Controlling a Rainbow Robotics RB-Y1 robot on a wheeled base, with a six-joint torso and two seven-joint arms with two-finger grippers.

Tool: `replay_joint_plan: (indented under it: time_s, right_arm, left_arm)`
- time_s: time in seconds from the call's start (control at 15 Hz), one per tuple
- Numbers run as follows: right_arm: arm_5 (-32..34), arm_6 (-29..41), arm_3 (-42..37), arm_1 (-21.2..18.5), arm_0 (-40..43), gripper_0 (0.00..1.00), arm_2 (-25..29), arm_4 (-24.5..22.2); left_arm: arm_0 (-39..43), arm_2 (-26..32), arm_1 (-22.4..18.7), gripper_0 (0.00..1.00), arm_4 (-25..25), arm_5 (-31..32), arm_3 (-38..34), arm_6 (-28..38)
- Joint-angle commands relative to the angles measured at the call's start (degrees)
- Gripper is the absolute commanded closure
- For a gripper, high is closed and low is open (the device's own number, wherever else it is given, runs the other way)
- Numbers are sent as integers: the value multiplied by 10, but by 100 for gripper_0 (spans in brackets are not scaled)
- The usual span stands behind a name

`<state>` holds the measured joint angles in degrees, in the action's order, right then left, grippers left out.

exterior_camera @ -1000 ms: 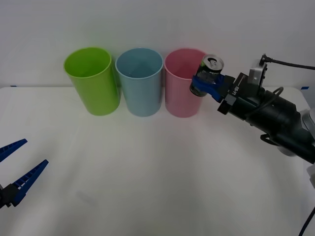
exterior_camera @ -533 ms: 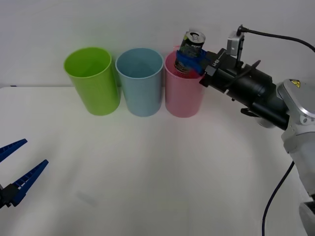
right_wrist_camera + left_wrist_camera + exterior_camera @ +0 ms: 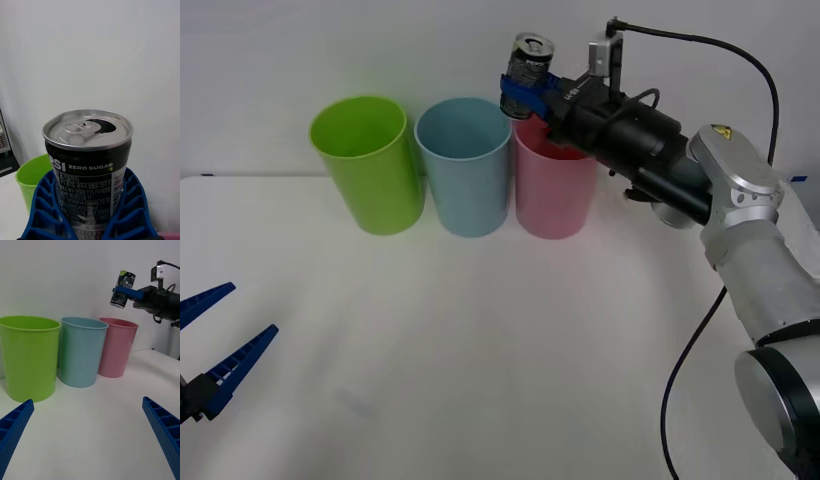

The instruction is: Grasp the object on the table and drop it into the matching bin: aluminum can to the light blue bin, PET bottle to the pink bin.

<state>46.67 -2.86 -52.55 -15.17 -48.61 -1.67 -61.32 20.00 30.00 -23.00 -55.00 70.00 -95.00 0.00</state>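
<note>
Down at eight o'clock the left pincer (image 3: 210, 345) is idling over the white counter (image 3: 480, 350), fingers spread wide. Along the back, the lime green bin (image 3: 366, 163), the light blue bin (image 3: 464, 165) and the pink bin (image 3: 553, 185) are standing in a row. The right pincer (image 3: 523, 88) is clamping the aluminum can (image 3: 527, 70), tilted, in the air above the gap between the light blue and pink rims.

A lab-like test setup: bare white table (image 3: 480, 350) against a blank wall.
</note>
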Motion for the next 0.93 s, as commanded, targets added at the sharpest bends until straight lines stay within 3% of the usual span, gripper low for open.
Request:
replay_joint_plan:
  time_s: [0.07,0.27,0.53,0.93]
  right_arm:
    - [-41,5,9,27,-18,100,0,-29]
    - [-84,7,17,57,-32,100,0,-57]
    - [-109,-3,85,84,-83,100,0,-59]
    - [-185,-14,90,104,-92,100,-24,-59]
  left_arm:
    - [0,0,0,0,0,0,0,0]
    - [0,0,0,0,0,0,0,0]
    - [0,0,0,0,0,0,0,0]
    - [0,0,0,0,0,0,0,0]
